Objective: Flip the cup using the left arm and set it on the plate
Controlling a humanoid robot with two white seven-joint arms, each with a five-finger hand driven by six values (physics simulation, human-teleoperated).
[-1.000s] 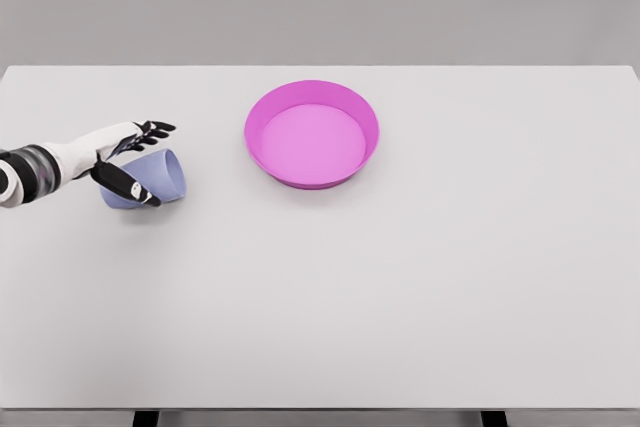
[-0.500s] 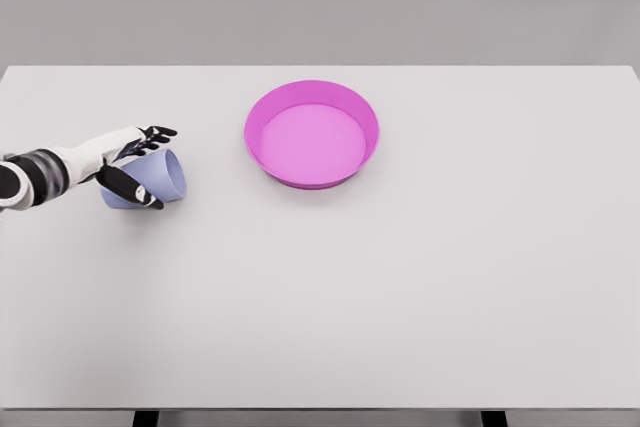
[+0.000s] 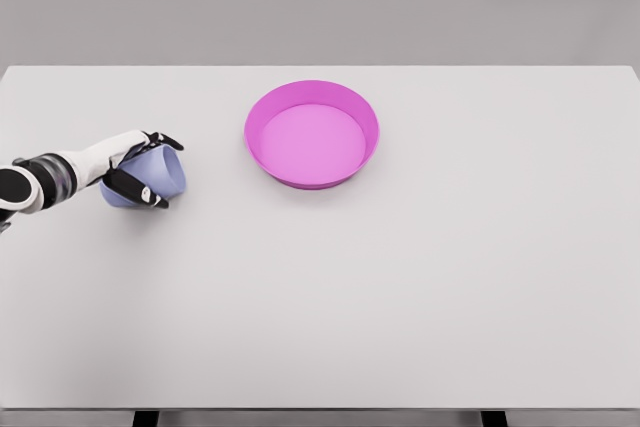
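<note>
A pale lavender cup [image 3: 160, 173] lies tilted on its side on the white table [image 3: 400, 277] at the left. My left hand [image 3: 148, 167] comes in from the left edge and is wrapped around the cup, with the dark fingers over its top and the thumb curled under its near side. A magenta plate [image 3: 312, 133] with a raised rim sits to the right of the cup, toward the back middle of the table, with nothing in it. The right arm does not show.
The left hand's fingers have closed down onto the cup, and the hand has shifted slightly right. The cup has barely moved.
</note>
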